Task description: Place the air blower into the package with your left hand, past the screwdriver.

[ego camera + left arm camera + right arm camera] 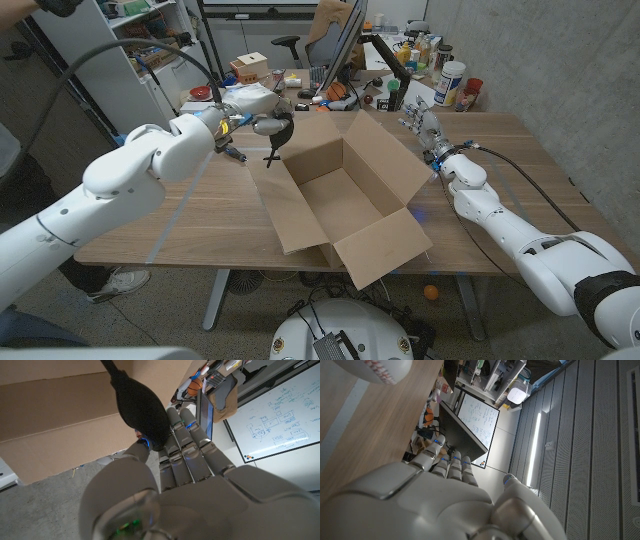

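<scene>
My left hand (252, 114) grips the black air blower (280, 128) by its bulb, above the far left corner of the open cardboard package (345, 200). The blower's nozzle points down, just outside the box's left flap. In the left wrist view the bulb (142, 410) sits against my fingers (186, 445) with the cardboard wall (55, 415) behind it. A screwdriver (233, 153) with a blue handle lies on the table under the left wrist. My right hand (426, 126) holds nothing and stays at the far right of the box, fingers stretched out.
A baseball (380, 369) lies on the table near the right hand. Bottles and a can (451, 84) stand at the table's far right edge. A monitor, chair and shelves crowd the back. A person's leg (30, 200) is at the left edge.
</scene>
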Robot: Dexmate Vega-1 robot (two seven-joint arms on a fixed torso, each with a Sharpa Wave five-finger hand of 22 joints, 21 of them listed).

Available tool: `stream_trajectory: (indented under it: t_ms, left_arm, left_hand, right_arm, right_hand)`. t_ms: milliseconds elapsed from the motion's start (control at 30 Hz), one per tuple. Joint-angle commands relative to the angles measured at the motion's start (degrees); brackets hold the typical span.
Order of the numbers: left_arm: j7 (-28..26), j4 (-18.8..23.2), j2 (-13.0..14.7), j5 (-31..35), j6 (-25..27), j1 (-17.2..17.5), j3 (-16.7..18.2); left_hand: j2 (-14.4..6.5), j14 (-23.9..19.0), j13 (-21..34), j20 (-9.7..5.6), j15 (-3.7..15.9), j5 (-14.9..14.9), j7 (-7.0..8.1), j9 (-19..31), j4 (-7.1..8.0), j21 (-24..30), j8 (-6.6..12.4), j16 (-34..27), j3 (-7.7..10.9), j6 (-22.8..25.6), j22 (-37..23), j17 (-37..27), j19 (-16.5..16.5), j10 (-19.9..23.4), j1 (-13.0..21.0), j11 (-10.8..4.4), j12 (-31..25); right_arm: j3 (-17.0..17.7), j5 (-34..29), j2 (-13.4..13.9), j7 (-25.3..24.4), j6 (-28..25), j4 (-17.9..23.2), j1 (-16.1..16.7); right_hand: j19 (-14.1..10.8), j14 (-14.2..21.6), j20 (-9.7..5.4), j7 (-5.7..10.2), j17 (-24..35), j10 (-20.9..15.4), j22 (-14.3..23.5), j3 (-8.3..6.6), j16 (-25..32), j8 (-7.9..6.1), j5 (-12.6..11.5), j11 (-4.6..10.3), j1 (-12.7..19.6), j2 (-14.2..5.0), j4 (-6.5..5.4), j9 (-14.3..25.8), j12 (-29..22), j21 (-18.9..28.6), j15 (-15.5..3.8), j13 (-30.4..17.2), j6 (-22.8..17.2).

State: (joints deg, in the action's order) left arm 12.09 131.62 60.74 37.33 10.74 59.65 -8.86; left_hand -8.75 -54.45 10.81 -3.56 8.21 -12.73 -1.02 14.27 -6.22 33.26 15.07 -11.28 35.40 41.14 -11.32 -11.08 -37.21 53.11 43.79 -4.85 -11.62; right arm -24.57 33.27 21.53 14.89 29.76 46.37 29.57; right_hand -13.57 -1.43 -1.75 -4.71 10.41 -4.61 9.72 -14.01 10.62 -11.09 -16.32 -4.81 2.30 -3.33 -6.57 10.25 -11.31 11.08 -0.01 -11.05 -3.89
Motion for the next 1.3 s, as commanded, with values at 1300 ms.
stream_trajectory:
  t_ms: [1300]
  left_arm:
    - [16.33, -6.98, -11.50, 3.59, -5.14, -23.61, -25.13]
  left_hand:
    - [-1.41, -0.01, 0.34, -3.91, 4.95, -0.53, 4.10, 0.13, 3.84, 1.17, 0.69, -0.17, 3.66, 5.24, -0.20, -0.08, -0.20, 6.65, 2.17, -5.53, -0.12]
  right_arm:
    - [0.94, 0.84, 2.19, 1.87, 0.21, 1.55, 0.89]
  right_hand:
    - [-0.52, 0.49, 0.26, -0.09, -0.01, -0.65, 0.23, 0.42, 0.15, -0.17, -0.46, -0.42, 0.33, -0.02, 0.00, 0.35, -0.34, 0.17, 0.13, -0.10, -0.92]
